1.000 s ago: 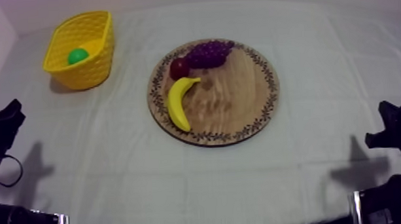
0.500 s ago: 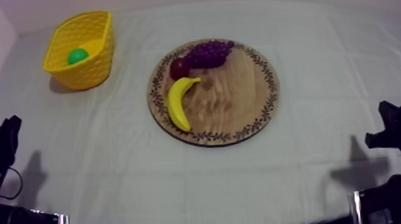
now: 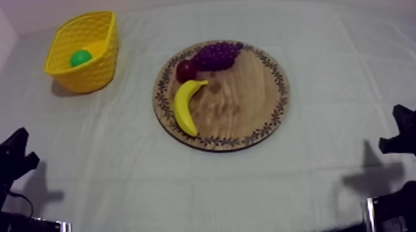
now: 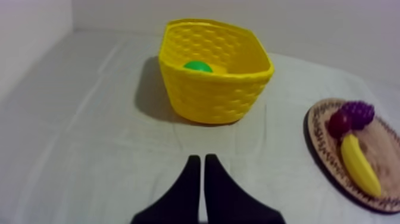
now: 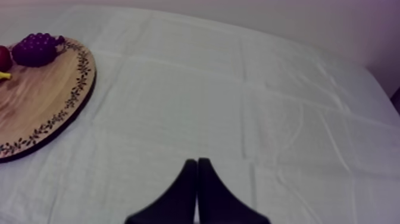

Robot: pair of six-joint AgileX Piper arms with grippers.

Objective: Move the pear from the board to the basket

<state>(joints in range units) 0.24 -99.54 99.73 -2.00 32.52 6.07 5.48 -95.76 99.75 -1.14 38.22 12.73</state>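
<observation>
— Looking down from above, where is the pear?
— The green pear (image 3: 80, 58) lies inside the yellow basket (image 3: 90, 76), which stands at the far left of the grey-white cloth (image 3: 125, 176), well apart from the round wooden board (image 3: 251, 101).

— And what is on the board?
— A banana (image 3: 185, 105), a small red fruit (image 3: 185, 71) and a bunch of grapes (image 3: 218, 54), the first two on its left half and the grapes at the middle of its far edge. The red fruit touches the grapes, and the banana's tip is just beside it.

— The arms?
— The left arm (image 3: 6, 165) sits low at its side and the right arm (image 3: 412, 137) low at the other, both well away from the fruit.

— What does the left wrist camera see?
— The left gripper (image 4: 199, 170) has its two black fingers pressed together in a narrow wedge, with nothing between them. Ahead of it is the basket (image 4: 214, 95), with the pear (image 4: 197, 66) low behind its near wall. Off to the side is the board's patterned rim (image 4: 318, 158), with the banana (image 4: 359, 164), red fruit (image 4: 339, 123) and grapes (image 4: 356, 111).

— And the right wrist camera?
— The right gripper (image 5: 197, 173) is likewise closed to a wedge and empty, over bare cloth. The board (image 5: 41, 101) lies well off to one side, with the grapes (image 5: 36, 49) at its far edge.
</observation>
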